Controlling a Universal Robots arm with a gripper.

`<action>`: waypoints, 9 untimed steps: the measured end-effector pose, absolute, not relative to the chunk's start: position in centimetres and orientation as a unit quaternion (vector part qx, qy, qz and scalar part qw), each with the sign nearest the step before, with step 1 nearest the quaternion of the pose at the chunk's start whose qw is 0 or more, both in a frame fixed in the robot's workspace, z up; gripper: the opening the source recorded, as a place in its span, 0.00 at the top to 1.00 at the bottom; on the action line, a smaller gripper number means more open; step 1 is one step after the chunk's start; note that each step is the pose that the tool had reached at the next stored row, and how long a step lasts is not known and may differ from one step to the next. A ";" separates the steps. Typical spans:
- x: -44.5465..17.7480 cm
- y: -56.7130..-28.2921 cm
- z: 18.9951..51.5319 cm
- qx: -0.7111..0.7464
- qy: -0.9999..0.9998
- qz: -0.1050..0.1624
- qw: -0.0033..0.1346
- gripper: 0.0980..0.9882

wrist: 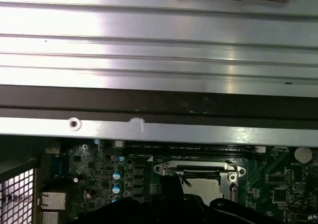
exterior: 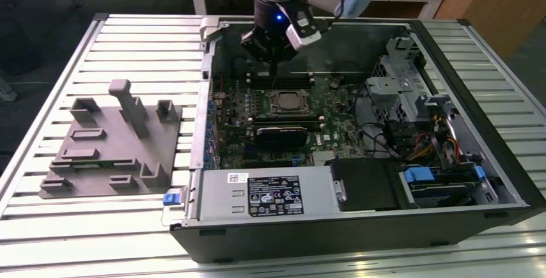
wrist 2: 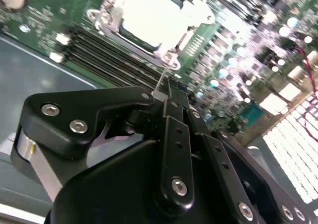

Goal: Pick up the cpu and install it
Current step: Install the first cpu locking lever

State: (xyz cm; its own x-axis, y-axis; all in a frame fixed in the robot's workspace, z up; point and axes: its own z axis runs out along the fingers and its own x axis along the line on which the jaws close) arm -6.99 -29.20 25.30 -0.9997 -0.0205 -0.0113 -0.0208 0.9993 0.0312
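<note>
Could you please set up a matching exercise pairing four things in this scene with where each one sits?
Things:
1. cpu
2. gripper
3. grey plastic tray
4. black heatsink

Places:
A. on the table, outside the case, at the exterior view's left
B. in the socket on the green board
C. on the board, nearer the camera than the socket
D. just above the socket's far edge, inside the case

Pairs: 1-B, 2-D, 3-A, 4-C

Tray (exterior: 107, 147) at exterior view's left of case (exterior: 358, 227); cpu (exterior: 286, 101) inside.
</note>
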 end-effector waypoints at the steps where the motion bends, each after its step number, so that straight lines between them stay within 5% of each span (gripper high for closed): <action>1: -6.7 -29.2 25.3 -0.010 1.000 0.016 0.005 0.99; 9: -6.5 -29.2 25.0 -0.010 0.999 0.032 0.006 0.99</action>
State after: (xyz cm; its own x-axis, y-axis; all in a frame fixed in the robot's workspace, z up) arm -6.46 -29.21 25.03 -0.9997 -0.0201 -0.0122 -0.0209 0.9977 0.0647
